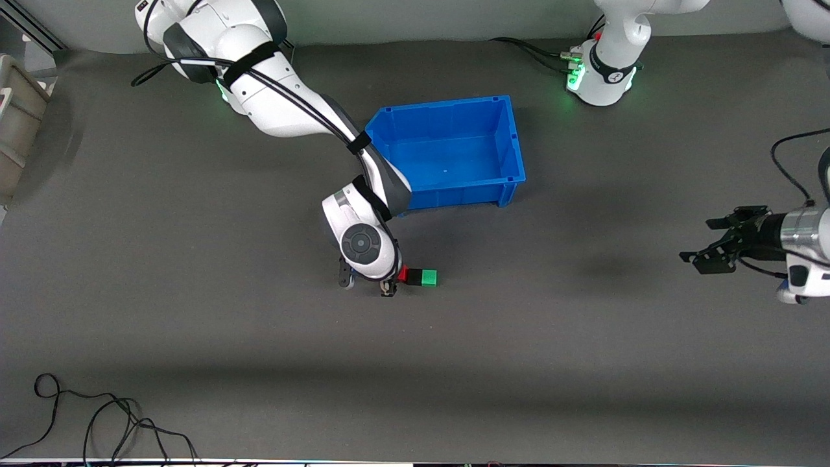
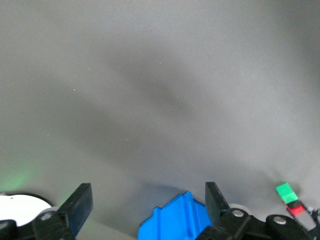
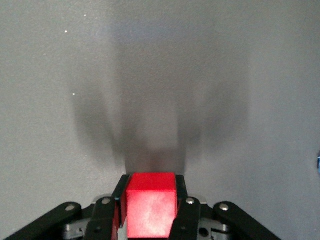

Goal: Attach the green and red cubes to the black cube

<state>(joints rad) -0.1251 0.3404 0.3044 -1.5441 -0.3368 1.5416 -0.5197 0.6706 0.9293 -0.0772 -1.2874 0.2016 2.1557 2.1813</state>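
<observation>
1. Where the front view catches only a sliver of red under the white wrist, the right wrist view fills in the rest: the red cube sits clenched between the two fingers of the right pincer, its top face bright and plain, its edges sharp.
2. Seen from the front, the right pincer is down at the desk, nearer the front camera than the blue bin, with the red cube held low.
3. Touching that red sliver is a thin black strip that I take for the black cube, and then the green cube on the side toward the left arm's end; the three read as one short row on the dark grey desk.
4. From the left wrist view the same row shows small and well off: green cube, a dark band, then red cube, with a corner of the blue bin closer in.
5. That view shows the left pincer plainly released, its fingers spread wide apart over bare desk.
6. Farther toward the left arm's end, the left pincer waits in the air over the desk, well apart from the cubes.
7. Loose black cables lie at the desk's near edge.
</observation>
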